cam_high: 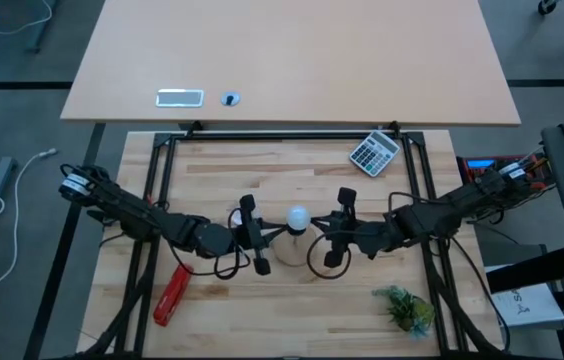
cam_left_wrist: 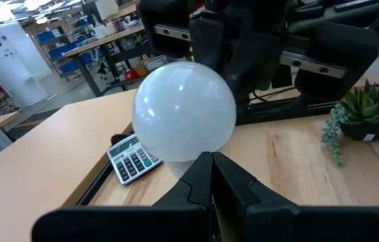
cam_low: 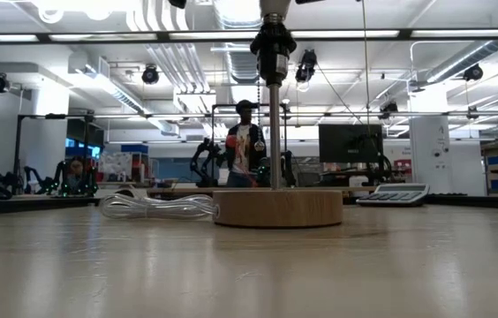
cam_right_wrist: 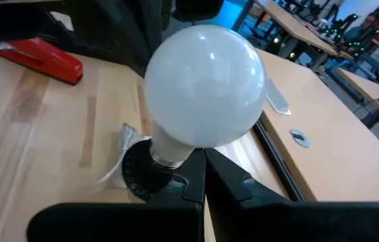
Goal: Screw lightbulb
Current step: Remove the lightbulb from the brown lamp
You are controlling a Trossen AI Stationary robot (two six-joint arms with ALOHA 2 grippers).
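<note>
Bulb: round white glass lightbulb, seated in black socket at table centre.
Handling: likely light, smooth, fragile; best held gently around the globe.
Left gripper: closed, empty, just left.
Right gripper: closed, empty, just right.

4 cameras cover the scene. The high view looks straight down on the whole wooden table and both arms, from well above. The low view sits at table-top height, facing level across the table into the room, with the round wooden base near and the stem rising past the picture's top. Each of the 2 wrist views looks forward past its own arm's dark fingers, very close to the lightbulb, from opposite sides. All 4 share the lamp at the table's middle; the calculator shows in the high, low and left wrist views, the red stapler in the high and right wrist views.
</note>
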